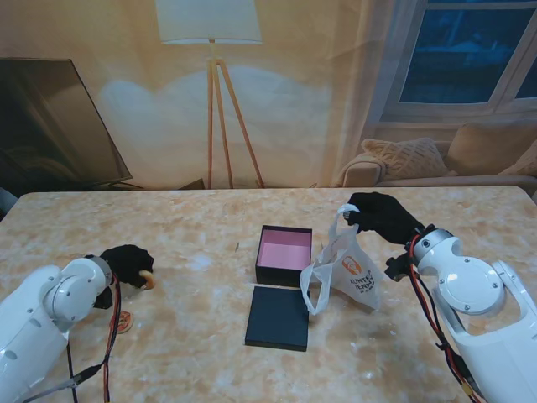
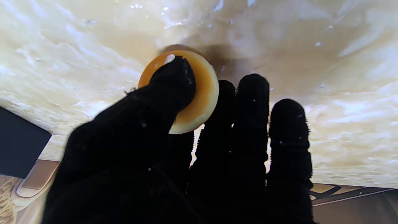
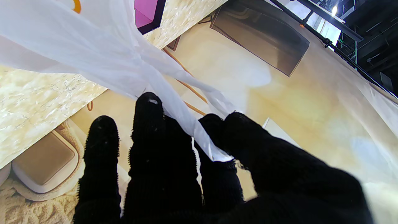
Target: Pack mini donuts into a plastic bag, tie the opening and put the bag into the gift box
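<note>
My left hand [image 1: 128, 264], in a black glove, is shut on a tan mini donut [image 1: 148, 278] at the table's left side; the left wrist view shows the thumb [image 2: 174, 87] pressing the donut [image 2: 199, 102] against the fingers just above the table top. Another mini donut [image 1: 125, 321] lies on the table nearer to me. My right hand [image 1: 383, 217] is shut on one handle [image 3: 186, 124] of a white plastic bag [image 1: 351, 273], which hangs with its mouth toward the gift box. The black gift box [image 1: 284, 253] with a pink inside stands open at the centre.
The box's black lid [image 1: 278, 316] lies flat on the table just nearer to me than the box. The marble table [image 1: 193, 235] stretches between the two hands. A sofa, lamp and window lie behind the table's far edge.
</note>
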### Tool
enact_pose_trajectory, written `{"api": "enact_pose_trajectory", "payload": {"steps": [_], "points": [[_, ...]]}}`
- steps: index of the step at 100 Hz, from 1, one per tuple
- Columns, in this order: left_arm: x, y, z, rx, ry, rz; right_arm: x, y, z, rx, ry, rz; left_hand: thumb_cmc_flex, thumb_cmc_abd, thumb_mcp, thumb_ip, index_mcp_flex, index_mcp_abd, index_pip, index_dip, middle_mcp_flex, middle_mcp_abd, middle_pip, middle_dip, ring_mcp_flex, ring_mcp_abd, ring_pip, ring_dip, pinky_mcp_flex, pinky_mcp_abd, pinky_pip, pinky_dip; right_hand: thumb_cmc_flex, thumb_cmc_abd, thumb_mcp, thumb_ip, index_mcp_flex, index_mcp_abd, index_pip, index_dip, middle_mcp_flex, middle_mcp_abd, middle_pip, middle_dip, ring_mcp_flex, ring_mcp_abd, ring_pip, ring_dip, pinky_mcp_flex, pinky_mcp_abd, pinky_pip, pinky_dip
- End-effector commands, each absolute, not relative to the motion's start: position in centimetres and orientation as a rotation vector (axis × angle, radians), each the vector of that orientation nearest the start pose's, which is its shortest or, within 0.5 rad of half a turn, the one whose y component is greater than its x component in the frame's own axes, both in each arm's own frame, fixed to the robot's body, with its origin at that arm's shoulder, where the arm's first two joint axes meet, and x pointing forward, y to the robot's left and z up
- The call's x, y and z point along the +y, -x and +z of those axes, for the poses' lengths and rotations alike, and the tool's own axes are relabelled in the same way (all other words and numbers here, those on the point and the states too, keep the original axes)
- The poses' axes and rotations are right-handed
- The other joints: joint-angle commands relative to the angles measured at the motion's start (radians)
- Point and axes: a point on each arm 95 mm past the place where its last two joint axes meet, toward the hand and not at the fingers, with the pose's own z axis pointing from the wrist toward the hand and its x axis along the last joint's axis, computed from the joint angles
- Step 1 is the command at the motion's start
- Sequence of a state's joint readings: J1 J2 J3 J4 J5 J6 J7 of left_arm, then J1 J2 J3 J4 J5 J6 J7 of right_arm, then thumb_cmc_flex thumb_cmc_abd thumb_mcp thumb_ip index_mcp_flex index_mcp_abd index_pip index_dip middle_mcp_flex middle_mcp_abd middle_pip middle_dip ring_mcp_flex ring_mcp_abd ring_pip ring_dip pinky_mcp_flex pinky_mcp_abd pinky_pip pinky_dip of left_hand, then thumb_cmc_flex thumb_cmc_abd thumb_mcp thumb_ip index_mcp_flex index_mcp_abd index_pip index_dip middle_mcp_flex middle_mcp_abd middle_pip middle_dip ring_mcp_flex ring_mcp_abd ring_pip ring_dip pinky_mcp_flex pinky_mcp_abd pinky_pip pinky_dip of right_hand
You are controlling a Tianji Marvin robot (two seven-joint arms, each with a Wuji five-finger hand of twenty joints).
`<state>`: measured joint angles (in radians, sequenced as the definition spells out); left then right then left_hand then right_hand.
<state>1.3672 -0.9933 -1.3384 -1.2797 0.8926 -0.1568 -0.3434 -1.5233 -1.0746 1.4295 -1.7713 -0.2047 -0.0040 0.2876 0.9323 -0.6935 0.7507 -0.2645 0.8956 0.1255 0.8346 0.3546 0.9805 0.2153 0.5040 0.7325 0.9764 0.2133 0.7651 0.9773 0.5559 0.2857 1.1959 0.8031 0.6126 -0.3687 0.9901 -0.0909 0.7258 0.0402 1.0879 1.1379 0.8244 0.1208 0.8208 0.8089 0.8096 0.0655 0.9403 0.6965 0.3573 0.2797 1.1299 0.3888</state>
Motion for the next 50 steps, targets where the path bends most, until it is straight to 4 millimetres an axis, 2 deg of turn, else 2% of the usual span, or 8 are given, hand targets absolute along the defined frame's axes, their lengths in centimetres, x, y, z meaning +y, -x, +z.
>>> {"api": "enact_pose_trajectory", "payload": {"steps": [1,10,21,36,50], "points": [[12.9,-45.2,-34.3,1.721,1.501,-1.138,-3.0,-41.9,-22.5,-1.335,2.004,-2.292,0.019,0.034,-0.021,0.028,0.057,0.001,0.015,0.004,0.033,0.028,0.002,-0.007,0.034,0.019,0.024,-0.016,0.009,0.036,0.026,0.022,0.053,0.065,0.062,0.071,-0.005,-0.132,0.023,-0.009,-0.014,-0.025,0.015,0.010,0.012,-0.028,0.013,0.030,0.004,-0.013,0.005,0.018],[11.9,-45.1,-33.1,1.703,1.483,-1.212,-3.0,-41.9,-22.5,-1.335,2.003,-2.291,0.030,0.041,-0.033,0.034,0.056,0.016,0.013,0.017,0.037,0.044,0.011,-0.006,0.040,0.030,0.039,-0.013,0.014,0.048,0.048,0.031,0.053,0.066,0.062,0.071,-0.005,-0.132,0.023,-0.009,-0.014,-0.025,0.015,0.010,0.012,-0.028,0.013,0.030,0.003,-0.014,0.005,0.017],[9.5,-45.1,-30.9,1.735,1.496,-1.322,-3.0,-41.9,-22.5,-1.335,2.002,-2.289,0.030,0.048,-0.038,0.036,0.052,0.022,0.012,0.025,0.042,0.050,0.018,-0.005,0.049,0.031,0.050,-0.012,0.026,0.051,0.064,0.037,0.053,0.066,0.061,0.070,-0.005,-0.133,0.023,-0.009,-0.013,-0.025,0.016,0.010,0.012,-0.027,0.013,0.030,0.004,-0.013,0.005,0.017],[4.6,-45.2,-28.0,1.804,1.557,-1.467,-2.9,-41.9,-22.5,-1.333,1.997,-2.290,0.033,0.055,-0.046,0.040,0.047,0.022,0.007,0.033,0.033,0.051,0.024,-0.006,0.047,0.023,0.053,-0.017,0.029,0.043,0.070,0.036,0.053,0.066,0.061,0.070,-0.006,-0.133,0.023,-0.009,-0.013,-0.026,0.015,0.009,0.012,-0.028,0.013,0.030,0.004,-0.015,0.005,0.017],[-0.5,-45.1,-26.3,1.824,1.612,-1.558,-3.0,-42.0,-22.5,-1.334,1.994,-2.286,0.038,0.060,-0.050,0.042,0.038,0.019,0.003,0.040,0.021,0.050,0.028,-0.004,0.034,0.024,0.055,-0.019,0.023,0.036,0.078,0.037,0.053,0.066,0.061,0.070,-0.006,-0.133,0.023,-0.009,-0.014,-0.027,0.014,0.009,0.011,-0.027,0.012,0.030,0.003,-0.014,0.003,0.017]]}}
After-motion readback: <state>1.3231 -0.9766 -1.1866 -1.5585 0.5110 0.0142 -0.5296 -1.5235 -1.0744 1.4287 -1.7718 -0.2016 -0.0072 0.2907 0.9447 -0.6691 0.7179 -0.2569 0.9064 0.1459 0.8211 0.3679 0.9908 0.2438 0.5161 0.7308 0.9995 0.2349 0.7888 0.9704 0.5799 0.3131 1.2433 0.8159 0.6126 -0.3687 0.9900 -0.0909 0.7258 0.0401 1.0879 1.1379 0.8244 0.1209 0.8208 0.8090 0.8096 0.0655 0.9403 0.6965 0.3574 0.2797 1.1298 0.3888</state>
